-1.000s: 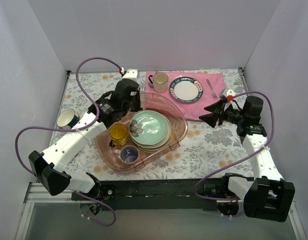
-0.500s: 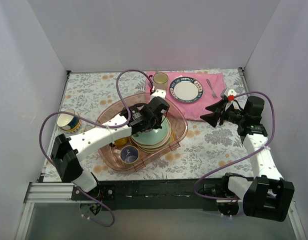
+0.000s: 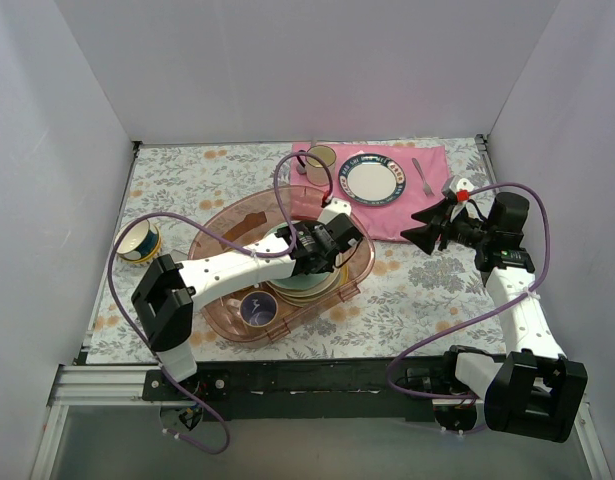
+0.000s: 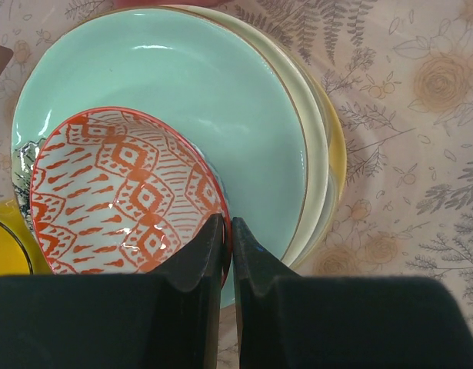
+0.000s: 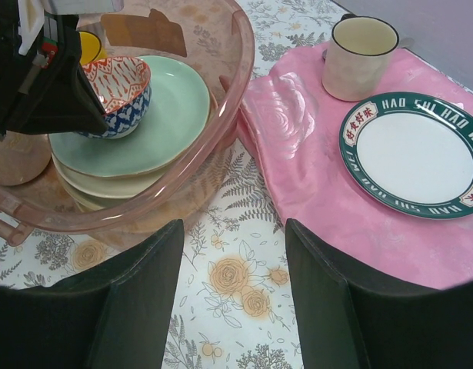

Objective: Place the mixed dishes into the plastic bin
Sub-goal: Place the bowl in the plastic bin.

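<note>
Bowl (image 4: 121, 192) rim sits pinched between the left fingers (image 4: 198, 261), over the mint-green plate (image 4: 221, 100).

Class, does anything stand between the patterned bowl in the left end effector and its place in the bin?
Nothing visible does: the left end effector grips the patterned bowl over the bare mint-green plate, inside the plastic bin.

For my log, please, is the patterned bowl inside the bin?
Inside: patterned bowl over the mint-green plate within the pink bin, left gripper pinching its rim.
</note>
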{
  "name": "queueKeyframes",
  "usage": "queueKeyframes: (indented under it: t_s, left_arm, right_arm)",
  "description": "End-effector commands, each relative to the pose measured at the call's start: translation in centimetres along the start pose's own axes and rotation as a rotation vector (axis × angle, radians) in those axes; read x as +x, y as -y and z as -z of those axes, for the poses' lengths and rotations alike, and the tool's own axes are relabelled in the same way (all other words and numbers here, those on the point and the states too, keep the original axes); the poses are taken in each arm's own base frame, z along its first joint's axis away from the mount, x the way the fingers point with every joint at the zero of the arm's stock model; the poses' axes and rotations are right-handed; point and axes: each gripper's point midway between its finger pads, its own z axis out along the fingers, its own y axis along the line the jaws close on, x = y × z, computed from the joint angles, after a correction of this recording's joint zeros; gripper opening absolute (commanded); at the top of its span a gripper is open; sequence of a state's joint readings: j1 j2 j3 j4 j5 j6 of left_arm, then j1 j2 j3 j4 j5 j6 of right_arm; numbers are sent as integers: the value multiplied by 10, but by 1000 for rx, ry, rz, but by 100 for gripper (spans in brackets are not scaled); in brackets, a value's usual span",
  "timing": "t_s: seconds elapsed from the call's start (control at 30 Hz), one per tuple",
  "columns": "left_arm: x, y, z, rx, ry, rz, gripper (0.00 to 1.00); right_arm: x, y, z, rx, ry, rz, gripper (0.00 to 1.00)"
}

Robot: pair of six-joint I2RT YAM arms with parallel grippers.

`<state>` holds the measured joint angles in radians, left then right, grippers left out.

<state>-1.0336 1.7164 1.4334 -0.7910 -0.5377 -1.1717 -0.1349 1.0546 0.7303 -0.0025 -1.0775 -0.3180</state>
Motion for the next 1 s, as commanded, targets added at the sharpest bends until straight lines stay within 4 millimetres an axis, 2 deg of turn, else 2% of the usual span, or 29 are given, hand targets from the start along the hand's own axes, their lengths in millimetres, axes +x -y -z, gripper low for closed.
queueKeyframes:
  t_s: [0.0,0.13,0.17,0.27,0.4,0.53,0.7,0.73,0.77,0.83,0.87,0.9,0.97]
  left_arm:
    - [-15,-3,7,-44,47,8,0]
    - [-13,1,5,-42,42,6,6]
    - [-14,0,5,-46,42,7,11]
    - [-15,0,6,-48,46,16,20]
    - [-19,-2,10,-51,56,34,40]
    - [-24,0,17,-29,73,61,50]
    - [-39,2,35,41,130,104,64]
    - [-38,2,37,54,133,104,71]
    - [-48,0,48,83,176,126,75]
    - [-50,-3,55,109,204,139,82]
    - [-57,-3,60,128,237,159,87]
    - [-64,-8,72,147,272,181,89]
    - [-66,-15,76,155,293,202,94]
  right_arm:
    - [-10,1,1,-11,18,34,63]
    - [-10,1,1,-11,19,34,63]
    - [-10,1,1,-11,19,36,63]
    - [-10,1,2,-10,20,35,63]
    - [-10,1,2,-11,19,34,63]
    - [-10,2,2,-8,20,35,63]
    - [-10,2,2,-8,19,34,63]
    - [-10,2,2,-8,20,35,63]
    - [-10,2,2,-8,19,34,63]
    - [-9,2,2,-8,19,32,63]
    - [-9,2,2,-10,19,32,63]
    - [-10,2,2,-10,19,34,63]
    - [-10,2,3,-8,20,35,63]
